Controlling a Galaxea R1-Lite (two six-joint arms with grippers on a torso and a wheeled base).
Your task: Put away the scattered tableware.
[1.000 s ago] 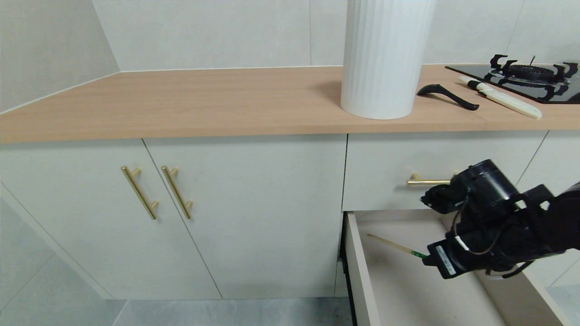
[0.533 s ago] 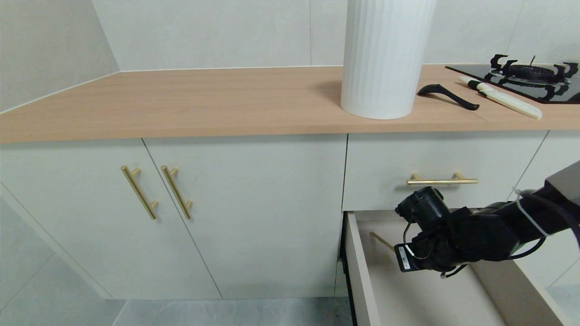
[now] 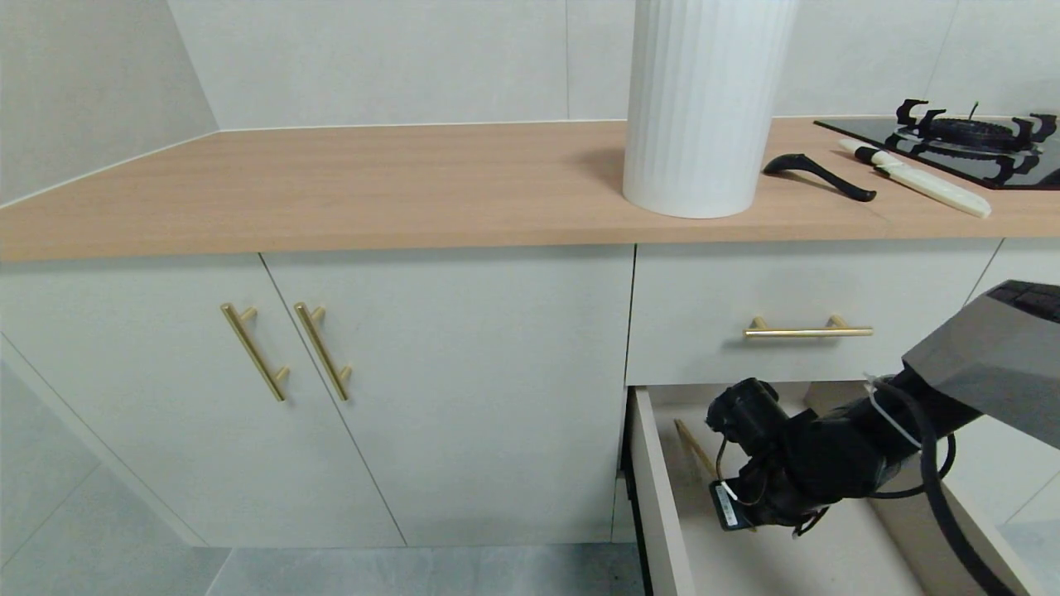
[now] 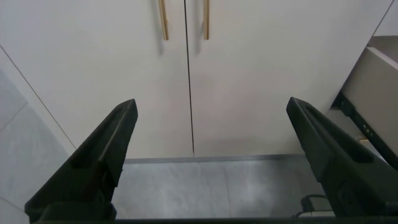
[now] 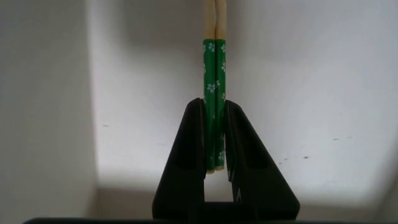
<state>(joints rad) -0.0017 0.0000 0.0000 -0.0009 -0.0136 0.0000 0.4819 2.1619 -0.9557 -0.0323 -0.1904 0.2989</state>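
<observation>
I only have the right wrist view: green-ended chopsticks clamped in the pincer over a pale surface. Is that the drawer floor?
Observer: Yes; the head view has the right pincer down inside the open lower drawer, chopsticks near its left wall.
Operator: What is left on the counter?
Observer: A black utensil and a pale knife, right of the white canister.
Operator: And the left pincer?
Observer: Open, facing the closed cabinet doors.

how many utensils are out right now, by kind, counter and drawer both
chopsticks: 2, clamped in the right gripper inside the open drawer
black spoon: 1, on the counter
knife: 1, on the counter
total: 4
</observation>
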